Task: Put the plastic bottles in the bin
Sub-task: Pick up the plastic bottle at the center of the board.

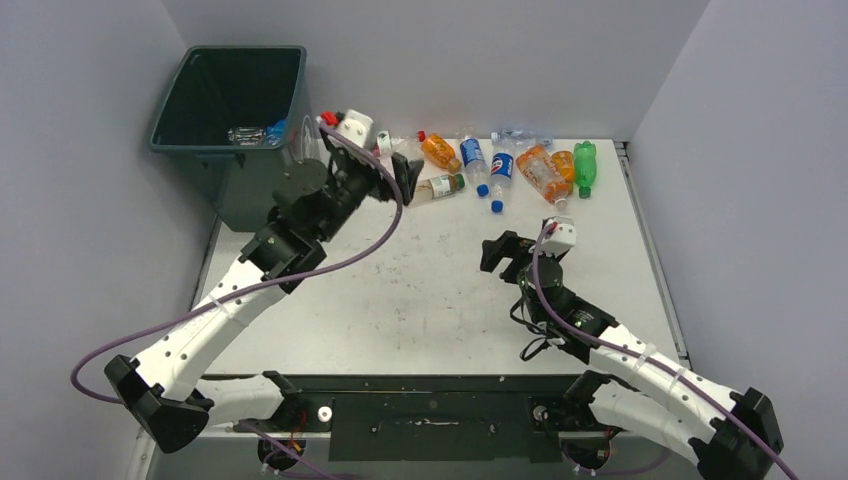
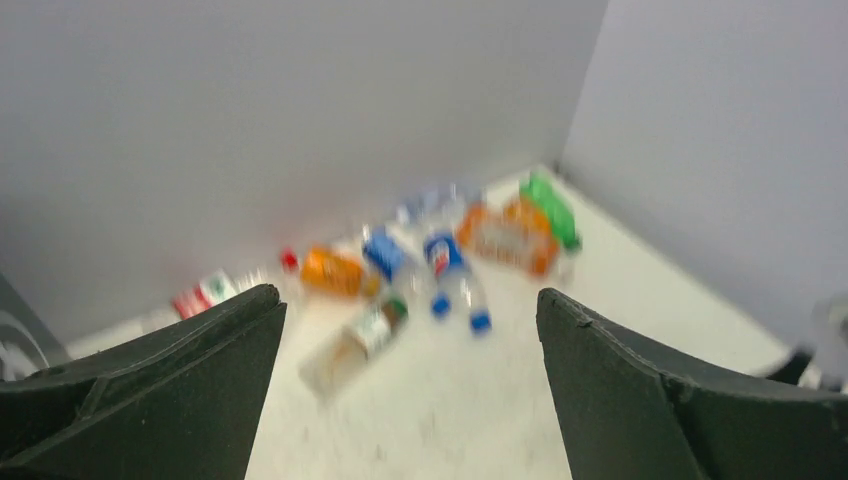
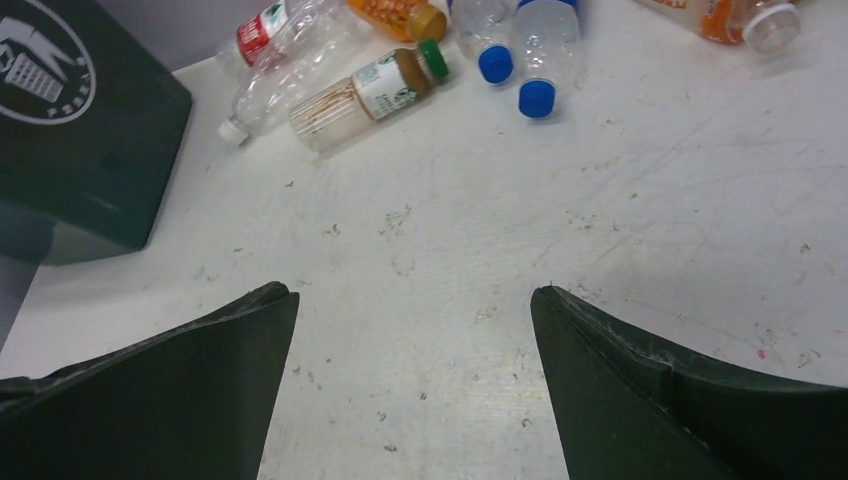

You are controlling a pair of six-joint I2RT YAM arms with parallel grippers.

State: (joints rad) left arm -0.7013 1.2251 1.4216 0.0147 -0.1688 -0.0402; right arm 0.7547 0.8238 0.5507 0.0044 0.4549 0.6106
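Bin [image 1: 235, 185]: far left, on the table's corner, a few bottles already inside.
Left gripper [image 1: 403, 178]: jaws wide, empty; best to close across the middle of the green-capped bottle [image 1: 440, 186] well below it.
Plastic bottles [image 1: 502, 170]: lying along the far edge.
Right gripper [image 3: 415, 300]: wide, empty, above mid-table.
Table [image 1: 430, 290]: white, scuffed — grey walls close around.

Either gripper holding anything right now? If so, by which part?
Nothing is held. The left gripper is open with nothing between its jaws; the right gripper is also open and empty, above the table.
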